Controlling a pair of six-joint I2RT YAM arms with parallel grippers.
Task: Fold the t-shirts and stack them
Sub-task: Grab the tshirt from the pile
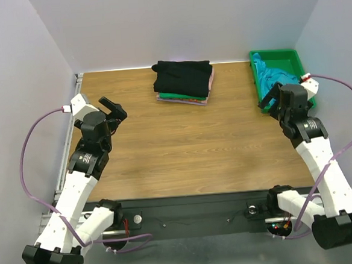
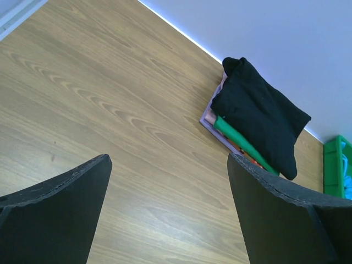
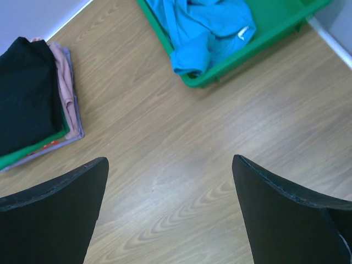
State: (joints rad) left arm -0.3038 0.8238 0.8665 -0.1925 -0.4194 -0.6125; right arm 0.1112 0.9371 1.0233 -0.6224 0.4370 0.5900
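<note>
T-shirts from above: a folded stack [image 1: 183, 83], black on top, lies at the far edge of the table [image 1: 183, 149]; a teal shirt [image 1: 271, 77] sits crumpled in the tray [image 1: 282, 54]. Left wrist: left tool [image 2: 168, 159] apart above the wood. Right wrist: right tool [image 3: 170, 162] apart, near the tray.

No legible text, labels or numbers anywhere.
</note>
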